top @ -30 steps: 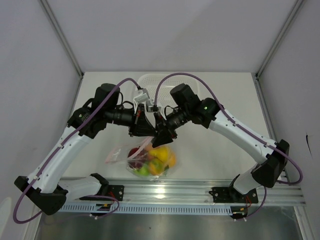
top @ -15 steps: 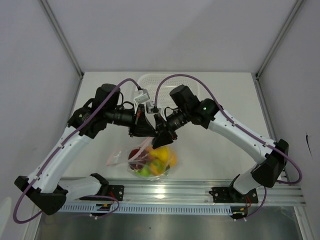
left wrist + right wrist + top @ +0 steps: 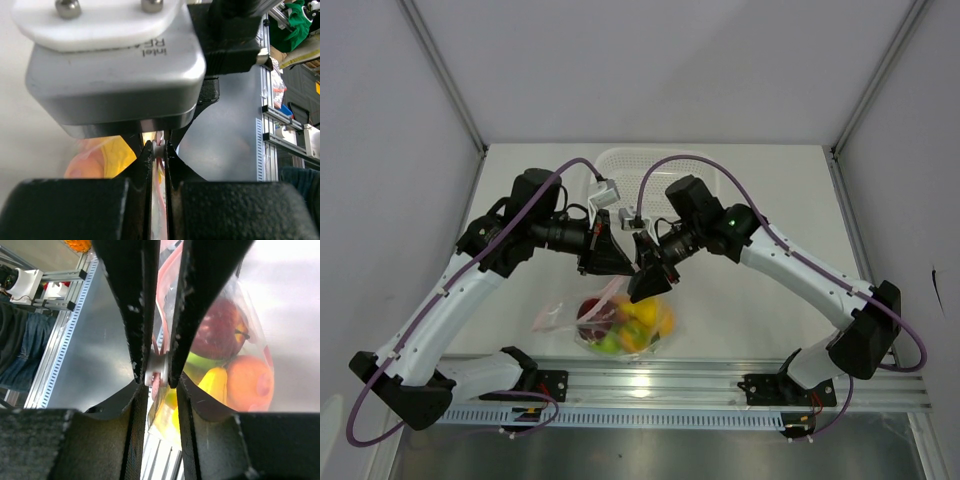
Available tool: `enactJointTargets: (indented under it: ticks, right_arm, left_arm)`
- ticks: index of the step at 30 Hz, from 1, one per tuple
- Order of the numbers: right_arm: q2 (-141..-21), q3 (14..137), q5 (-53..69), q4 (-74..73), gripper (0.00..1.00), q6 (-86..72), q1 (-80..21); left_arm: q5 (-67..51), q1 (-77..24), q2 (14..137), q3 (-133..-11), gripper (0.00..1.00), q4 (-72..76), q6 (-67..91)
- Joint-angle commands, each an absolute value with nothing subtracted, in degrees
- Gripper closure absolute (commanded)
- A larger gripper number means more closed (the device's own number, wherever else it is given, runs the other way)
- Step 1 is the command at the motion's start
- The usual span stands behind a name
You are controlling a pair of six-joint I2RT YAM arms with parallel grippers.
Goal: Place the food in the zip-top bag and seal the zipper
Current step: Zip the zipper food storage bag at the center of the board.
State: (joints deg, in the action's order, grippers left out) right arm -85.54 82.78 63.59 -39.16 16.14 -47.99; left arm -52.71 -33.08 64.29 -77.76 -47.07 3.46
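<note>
My left claw (image 3: 159, 150) is pinched nearly shut on the zipper (image 3: 169, 277) at the top of the zip-top bag (image 3: 620, 325), anchoring it. My right claw (image 3: 157, 372), just beside it, is part open around the same strip, I judge to press it closed. The food (image 3: 220, 335) sits inside the bag, below both.

My 2 white arms (image 3: 438, 312), black at the joints, each trail a purple cable (image 3: 692, 153); my fingers (image 3: 125, 295) are black and scuffed, my grey Intel-marked camera housing (image 3: 115, 70) capped by 2 silver screws (image 3: 67, 6).
</note>
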Motion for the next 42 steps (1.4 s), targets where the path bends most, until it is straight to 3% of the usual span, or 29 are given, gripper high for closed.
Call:
enactJointTargets:
  ticks: [1,15,17,28,35,42]
  right_arm:
    - [-83.4,81.9,66.1,-39.0,0.68,15.3,-48.1]
    - [-85.4,82.6,68.6,-33.2,0.76,11.2,-48.8]
    - [-85.0,82.4,67.4,-31.4,1.00,9.6,-49.1]
    - [-73.3,63.6,49.9,9.2,1.00,-20.3,-47.6]
    - [-66.5,55.7,39.6,15.6,1.00,-27.9,-46.8]
    - [-63.8,51.2,34.9,22.1,1.00,-32.3,-46.4]
  left_arm:
    - [-53.9,-32.8,63.4,-79.1,1.00,-44.0,2.8]
    - [-54.1,-32.9,63.5,-79.0,0.99,-44.2,2.9]
    - [-53.8,-32.9,63.6,-79.0,0.99,-44.1,3.2]
    - [-47.0,-32.8,60.9,-76.1,0.93,-44.5,3.3]
    - [-46.8,-32.9,58.4,-72.8,0.95,-43.1,3.8]
    - [-49.3,-32.9,58.6,-71.7,0.87,-41.8,4.6]
